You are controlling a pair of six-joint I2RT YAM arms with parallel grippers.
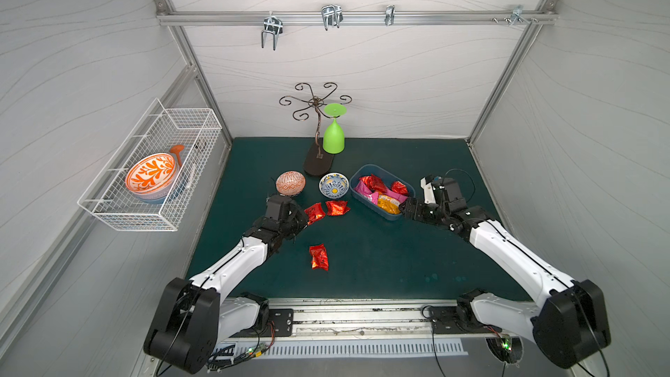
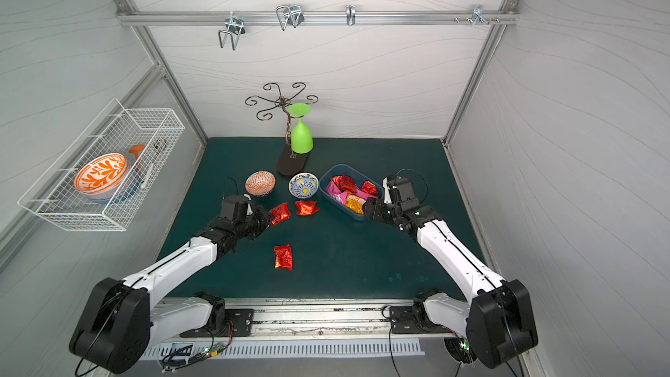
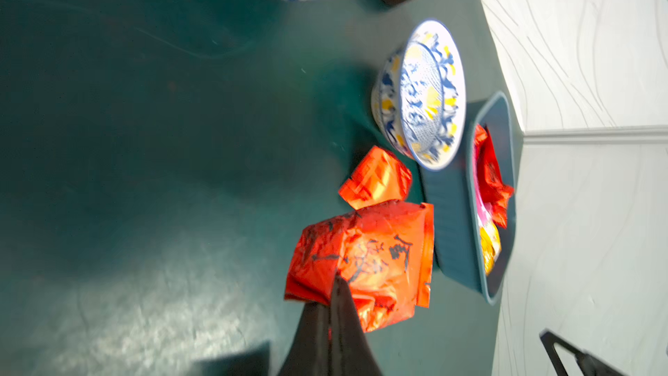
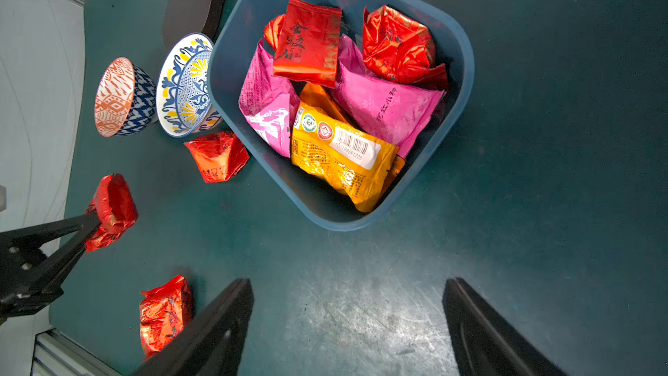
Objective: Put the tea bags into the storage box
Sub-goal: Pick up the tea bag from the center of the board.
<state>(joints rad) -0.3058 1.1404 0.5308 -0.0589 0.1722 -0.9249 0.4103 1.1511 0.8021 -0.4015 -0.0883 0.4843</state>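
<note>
- Nearest the robot's base, a lone red tea bag lay flat on the green table, well apart from both arms.
- The left gripper was pressed together on the edge of a second red tea bag. Whether that sachet was clear of the table could not be told.
- A third red tea bag lay just beside the pinched one, near the blue-and-yellow bowl.
- The right gripper was spread wide, low over the table just before the near corner of the storage box.
- The storage box held the remaining tea bags, heaped together: a yellow one, pink ones and red ones.
- Farther back, an orange-patterned bowl sat beside the blue-and-yellow bowl. Behind them a green glass hung upside down on a scrolled stand.
</note>
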